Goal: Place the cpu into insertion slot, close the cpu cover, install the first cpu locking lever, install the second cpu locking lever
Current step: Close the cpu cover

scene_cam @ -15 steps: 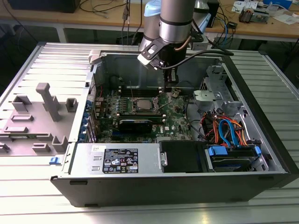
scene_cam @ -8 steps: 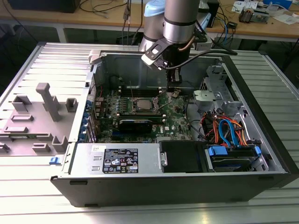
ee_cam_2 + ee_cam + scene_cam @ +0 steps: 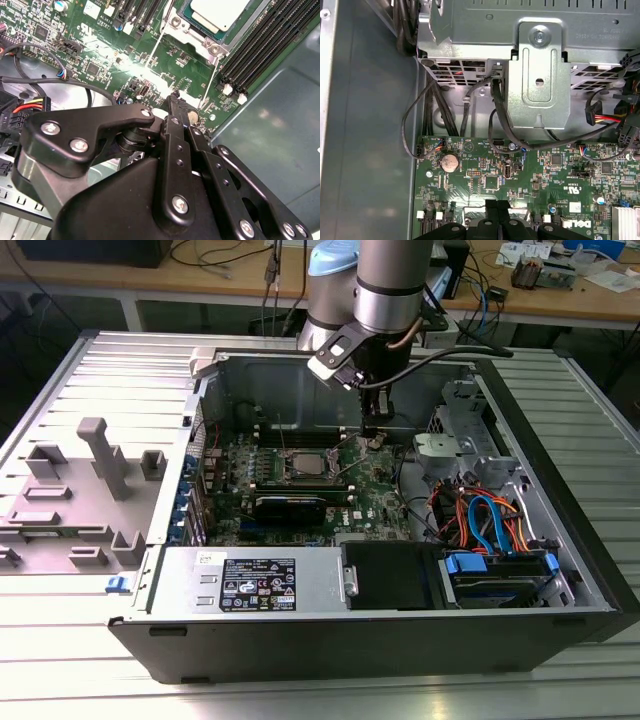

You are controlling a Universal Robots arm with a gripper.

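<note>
cpu already sits in insertion slot; cpu cover looks down over it. Thin locking levers seem unlatched, so both left. Gripper, fingers together and empty, hovers just beside the socket.

One cpu, one cpu cover; one pincer

Gripper, pinched closed, sits low over the board, between socket and drive cage. I see open room straight above the socket. Two thin levers run out from the socket's corners toward the gripper. Memory slots flank the socket. The cage bracket stands close by, with black cables drooping from it onto the board edge. Case wall closes the far side.
</note>
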